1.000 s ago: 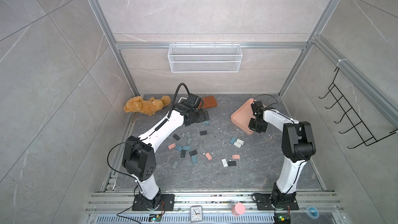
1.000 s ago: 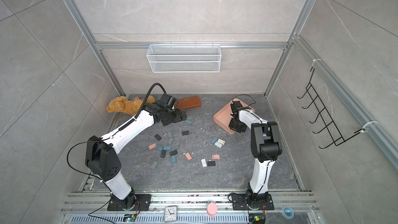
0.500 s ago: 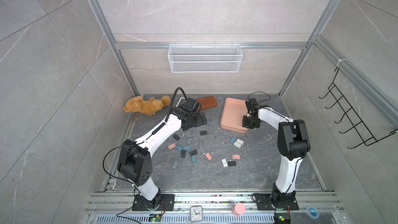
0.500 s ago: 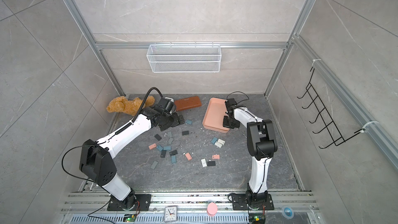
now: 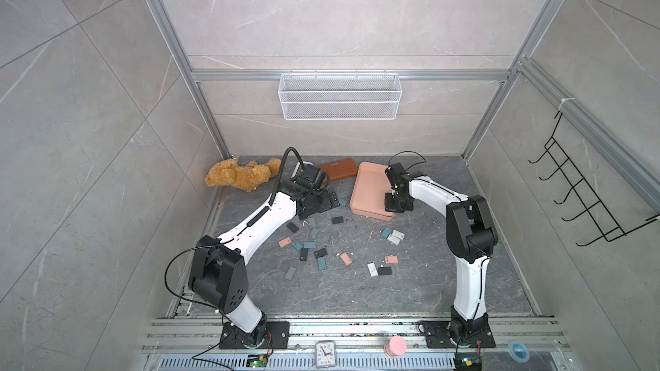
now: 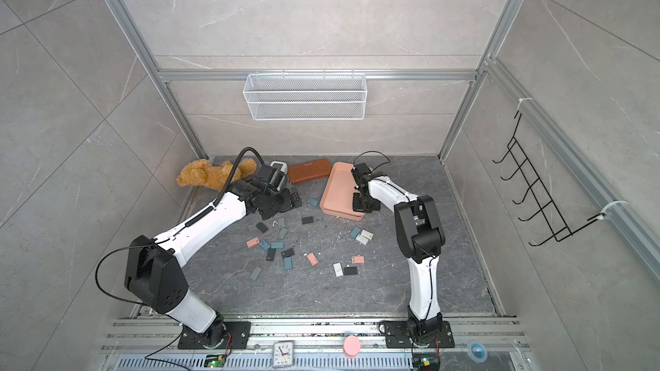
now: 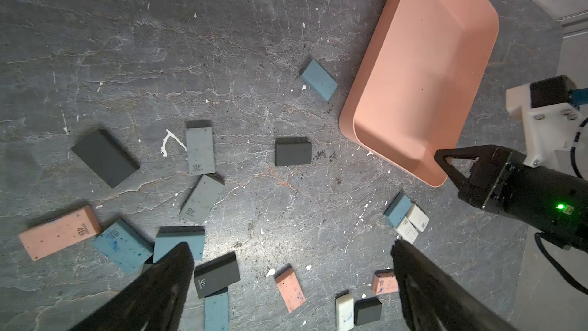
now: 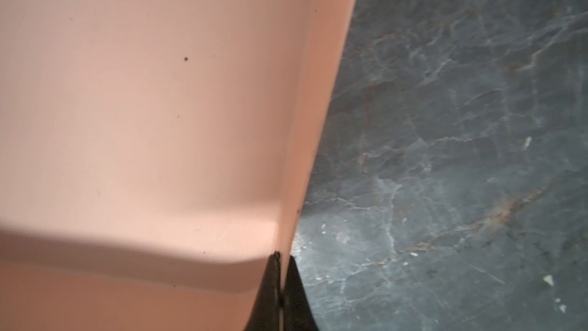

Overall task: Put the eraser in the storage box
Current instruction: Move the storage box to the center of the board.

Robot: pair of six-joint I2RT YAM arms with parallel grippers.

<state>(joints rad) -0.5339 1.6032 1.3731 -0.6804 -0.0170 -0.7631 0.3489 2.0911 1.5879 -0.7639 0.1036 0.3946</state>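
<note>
The right gripper [image 8: 280,261] is pressed together on the rim of the pink storage box [image 5: 368,187], at 1 near corner. The left gripper [image 7: 290,245] is spread wide above the erasers [image 7: 292,156], which lie scattered on the dark floor [image 5: 357,290] outside the box.

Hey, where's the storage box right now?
In both top views the storage box lies at the back of the table, right of centre, beside the brown case, its near rim pinched by the right gripper.
</note>
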